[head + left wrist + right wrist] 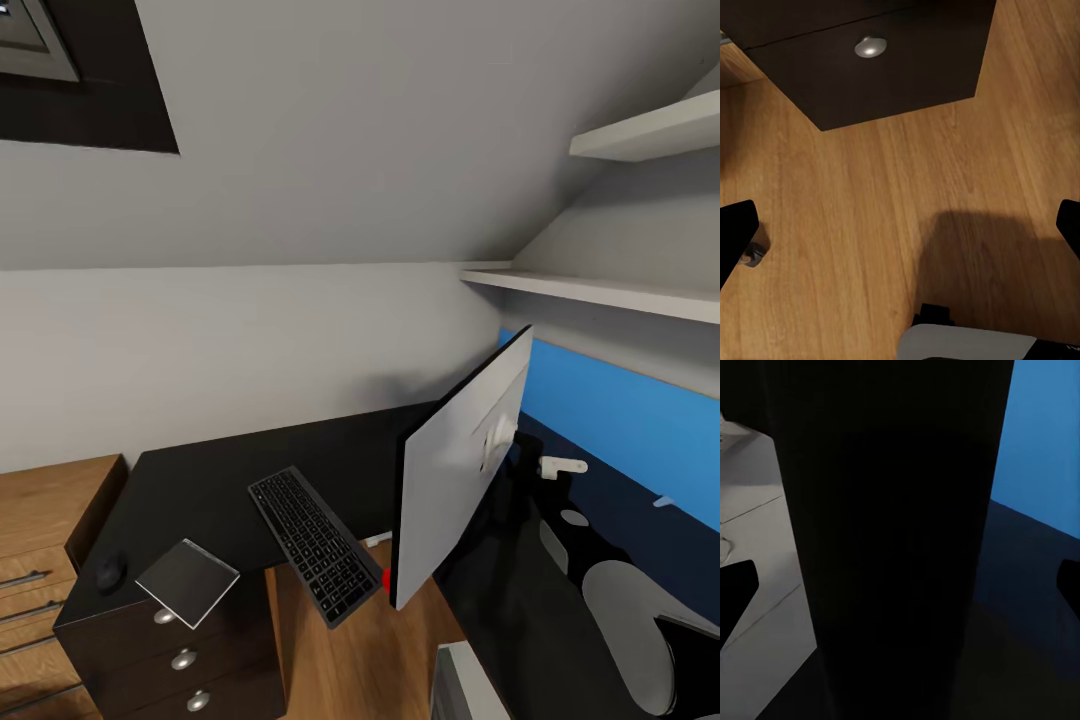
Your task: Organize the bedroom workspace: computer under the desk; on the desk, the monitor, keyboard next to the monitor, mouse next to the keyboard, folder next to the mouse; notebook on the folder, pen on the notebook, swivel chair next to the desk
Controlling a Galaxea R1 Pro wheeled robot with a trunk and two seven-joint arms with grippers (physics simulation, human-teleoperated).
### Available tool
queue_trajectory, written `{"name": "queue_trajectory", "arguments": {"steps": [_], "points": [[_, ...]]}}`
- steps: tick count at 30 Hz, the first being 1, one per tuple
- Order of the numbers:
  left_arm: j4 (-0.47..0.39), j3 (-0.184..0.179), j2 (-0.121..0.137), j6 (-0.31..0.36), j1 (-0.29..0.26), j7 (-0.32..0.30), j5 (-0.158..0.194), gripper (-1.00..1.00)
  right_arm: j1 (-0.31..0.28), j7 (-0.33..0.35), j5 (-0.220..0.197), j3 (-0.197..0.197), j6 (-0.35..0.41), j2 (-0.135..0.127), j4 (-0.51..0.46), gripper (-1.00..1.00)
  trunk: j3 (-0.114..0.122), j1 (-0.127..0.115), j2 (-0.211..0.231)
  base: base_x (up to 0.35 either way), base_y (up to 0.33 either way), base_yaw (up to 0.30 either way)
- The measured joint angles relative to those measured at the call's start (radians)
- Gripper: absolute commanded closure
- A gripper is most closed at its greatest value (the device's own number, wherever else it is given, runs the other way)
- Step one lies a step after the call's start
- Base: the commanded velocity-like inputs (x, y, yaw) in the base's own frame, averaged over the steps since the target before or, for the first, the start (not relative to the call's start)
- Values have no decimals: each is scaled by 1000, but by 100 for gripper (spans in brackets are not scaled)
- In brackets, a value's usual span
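Left tool (pixel 900 225) wide open, pointed down at wood floor (pixel 870 210) beside drawer unit (pixel 892 60), right tool (pixel 900 585) spread wide against monitor (pixel 460 470) on table (pixel 220 480), keyboard (pixel 315 545) overhanging edge.

Your right gripper (pixel 900 585) shows as two black fingertips (pixel 735 589) at the left and right edges of the frame, spread wide apart with nothing held between them. A broad black slab (pixel 900 540) runs down the centre. You see a bright blue surface (pixel 1042 435) at the upper right, and pale grey panels (pixel 757 510) at the left.
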Motion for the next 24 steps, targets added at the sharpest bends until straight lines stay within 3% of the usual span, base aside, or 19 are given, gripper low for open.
{"name": "queue_trajectory", "arguments": {"steps": [4,5,24], "points": [[0,0,0,0,0,0,2,-100,0,0,0,0,0,0,0,-100,0,0,0,0,0,0],[0,0,0,0,0,0,3,-100,0,0,0,0,0,0,0,100,0,0,0,0,0,0],[-2,0,-1,0,0,0,6,-100,0,1,3,-5,-1,-2,-1,100,0,0,0,0,0,0]]}}
